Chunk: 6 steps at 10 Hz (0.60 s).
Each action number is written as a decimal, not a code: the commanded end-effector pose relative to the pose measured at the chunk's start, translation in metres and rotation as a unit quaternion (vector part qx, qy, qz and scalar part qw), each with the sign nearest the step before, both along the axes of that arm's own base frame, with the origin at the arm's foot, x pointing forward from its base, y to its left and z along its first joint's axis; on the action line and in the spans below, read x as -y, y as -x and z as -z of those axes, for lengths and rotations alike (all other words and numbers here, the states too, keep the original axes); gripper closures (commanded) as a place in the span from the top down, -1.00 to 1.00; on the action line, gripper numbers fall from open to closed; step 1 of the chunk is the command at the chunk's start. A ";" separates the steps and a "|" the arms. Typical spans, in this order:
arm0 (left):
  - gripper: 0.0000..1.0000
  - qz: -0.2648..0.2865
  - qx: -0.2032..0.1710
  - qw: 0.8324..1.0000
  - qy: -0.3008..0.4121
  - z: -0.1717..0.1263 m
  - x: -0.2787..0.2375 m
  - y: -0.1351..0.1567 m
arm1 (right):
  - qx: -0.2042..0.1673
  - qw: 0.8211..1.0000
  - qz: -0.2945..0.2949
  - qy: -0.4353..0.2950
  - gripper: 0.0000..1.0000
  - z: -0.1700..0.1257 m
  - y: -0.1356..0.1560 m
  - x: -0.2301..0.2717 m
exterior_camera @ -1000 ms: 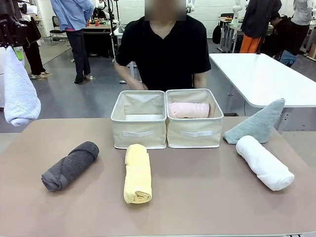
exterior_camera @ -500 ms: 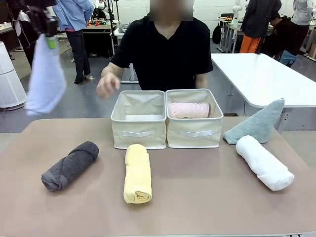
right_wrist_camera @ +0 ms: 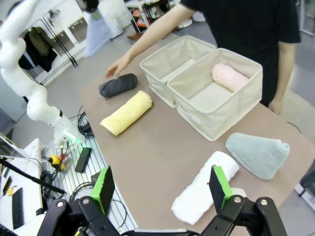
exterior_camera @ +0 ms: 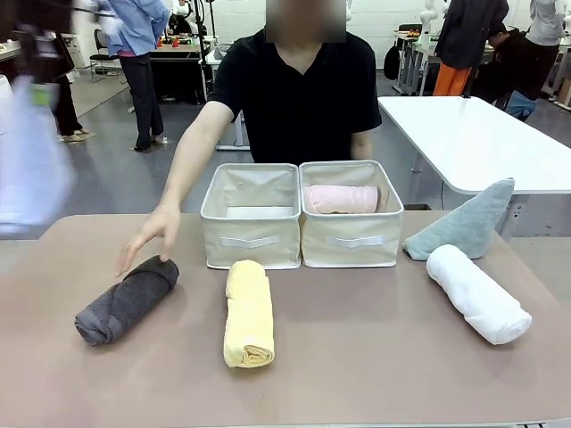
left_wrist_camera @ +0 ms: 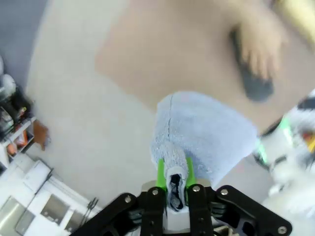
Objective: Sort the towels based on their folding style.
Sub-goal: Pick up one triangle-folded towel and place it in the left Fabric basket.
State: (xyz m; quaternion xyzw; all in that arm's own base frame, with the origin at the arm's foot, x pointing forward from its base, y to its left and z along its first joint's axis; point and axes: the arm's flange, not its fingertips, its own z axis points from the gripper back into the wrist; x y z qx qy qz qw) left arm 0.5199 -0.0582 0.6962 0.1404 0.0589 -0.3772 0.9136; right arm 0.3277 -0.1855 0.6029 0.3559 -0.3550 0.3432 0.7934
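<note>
At the far left, high above the table's edge, my left gripper (exterior_camera: 40,55) (left_wrist_camera: 174,181) is shut on the light blue towel (exterior_camera: 27,169) (left_wrist_camera: 202,135), which hangs blurred. The person's hand (exterior_camera: 147,245) reaches toward the dark grey rolled towel (exterior_camera: 125,299) (right_wrist_camera: 118,84). A yellow roll (exterior_camera: 248,312) (right_wrist_camera: 127,112) lies in front of the baskets. The pink roll (exterior_camera: 341,198) (right_wrist_camera: 230,76) lies in the right basket (exterior_camera: 352,241). A grey-blue cone (exterior_camera: 464,223) (right_wrist_camera: 258,153) and a white roll (exterior_camera: 477,294) (right_wrist_camera: 204,189) lie at the right. My right gripper (right_wrist_camera: 162,186) hovers open above the table.
The left basket (exterior_camera: 252,239) holds nothing. A white table (exterior_camera: 473,138) stands behind at the right. People stand in the background. The other arm's base and a wire rack with cables (right_wrist_camera: 74,147) sit beside the table's left edge.
My left gripper has swung the light blue towel back to the far left. The person's hand has reached out from beside the baskets toward the dark grey towel.
</note>
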 end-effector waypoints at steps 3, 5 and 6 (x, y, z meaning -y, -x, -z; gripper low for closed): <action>-0.71 0.003 0.019 0.999 -0.047 -0.004 -0.061 0.068 | 0.006 1.000 0.000 -0.001 1.00 0.001 -0.001 0.000; -0.71 -0.018 0.026 0.999 -0.031 -0.005 -0.067 0.066 | 0.006 1.000 0.000 -0.001 1.00 0.001 -0.001 0.000; -0.71 -0.026 0.029 0.999 -0.026 -0.005 -0.067 0.067 | 0.006 1.000 0.000 -0.001 1.00 0.001 -0.001 0.000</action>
